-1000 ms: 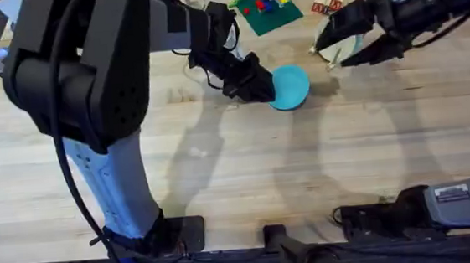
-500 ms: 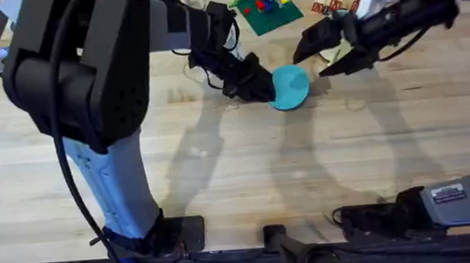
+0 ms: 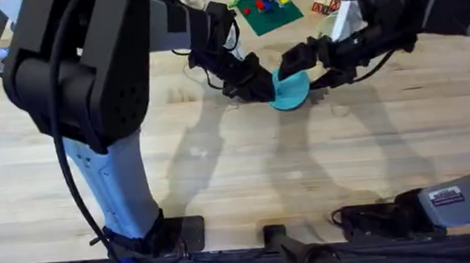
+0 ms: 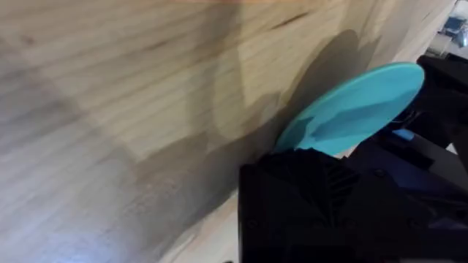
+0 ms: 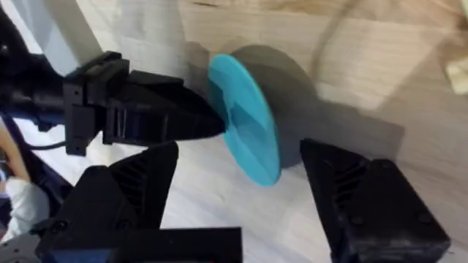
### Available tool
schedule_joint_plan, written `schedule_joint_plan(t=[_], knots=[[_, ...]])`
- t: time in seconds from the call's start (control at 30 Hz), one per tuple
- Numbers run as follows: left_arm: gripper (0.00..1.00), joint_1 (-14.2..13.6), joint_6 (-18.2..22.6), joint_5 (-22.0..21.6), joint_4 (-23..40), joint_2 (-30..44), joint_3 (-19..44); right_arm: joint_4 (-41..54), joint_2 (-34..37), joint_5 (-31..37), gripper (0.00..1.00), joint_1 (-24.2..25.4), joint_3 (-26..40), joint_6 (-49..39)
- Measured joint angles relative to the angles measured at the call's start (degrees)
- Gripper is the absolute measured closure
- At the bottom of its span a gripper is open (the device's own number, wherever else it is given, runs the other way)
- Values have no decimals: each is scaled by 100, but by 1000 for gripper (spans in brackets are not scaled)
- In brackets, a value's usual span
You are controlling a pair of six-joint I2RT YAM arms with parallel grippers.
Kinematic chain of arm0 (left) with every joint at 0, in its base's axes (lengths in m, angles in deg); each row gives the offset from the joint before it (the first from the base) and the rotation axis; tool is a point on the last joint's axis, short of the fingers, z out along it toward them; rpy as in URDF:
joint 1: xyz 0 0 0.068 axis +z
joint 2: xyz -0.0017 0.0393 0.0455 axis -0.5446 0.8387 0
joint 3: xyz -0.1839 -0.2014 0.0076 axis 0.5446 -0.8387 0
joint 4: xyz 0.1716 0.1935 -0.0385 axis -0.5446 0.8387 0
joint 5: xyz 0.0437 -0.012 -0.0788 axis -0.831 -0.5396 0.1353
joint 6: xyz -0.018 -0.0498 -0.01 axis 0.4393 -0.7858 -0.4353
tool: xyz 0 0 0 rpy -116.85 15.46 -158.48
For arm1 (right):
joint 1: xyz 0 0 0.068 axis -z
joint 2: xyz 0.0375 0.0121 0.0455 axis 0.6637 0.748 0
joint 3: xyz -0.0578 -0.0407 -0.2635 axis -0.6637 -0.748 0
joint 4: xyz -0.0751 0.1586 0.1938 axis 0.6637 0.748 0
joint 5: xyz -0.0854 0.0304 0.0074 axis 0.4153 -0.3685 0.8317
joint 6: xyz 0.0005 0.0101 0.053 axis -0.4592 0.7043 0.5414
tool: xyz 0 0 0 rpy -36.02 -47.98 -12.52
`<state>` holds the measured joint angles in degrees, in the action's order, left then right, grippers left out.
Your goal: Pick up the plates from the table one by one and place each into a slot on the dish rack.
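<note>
The left gripper [image 3: 261,85] stays out of it no further: it grips the teal plate [image 3: 290,88] by its rim, lifted on edge above the table [image 3: 222,174], at about one o'clock from centre. The right gripper [image 3: 301,63], jaws spread wide, flanks the plate's far rim. A handover looks in hand; next, the right must close on the rim.
</note>
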<state>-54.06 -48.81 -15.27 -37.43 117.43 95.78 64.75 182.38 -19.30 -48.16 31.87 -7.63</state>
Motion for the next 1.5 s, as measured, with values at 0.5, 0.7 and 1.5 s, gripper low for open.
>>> schedule_joint_plan(t=[0.5,0.7,1.5], knots=[[959,-2,0,0,3,0,0,-424,100,559,66,-231,-80,570],[959,-1,0,0,4,1,0,-453,199,604,176,-231,-89,637],[960,44,0,68,52,0,17,-488,59,433,960,-187,-82,788]])
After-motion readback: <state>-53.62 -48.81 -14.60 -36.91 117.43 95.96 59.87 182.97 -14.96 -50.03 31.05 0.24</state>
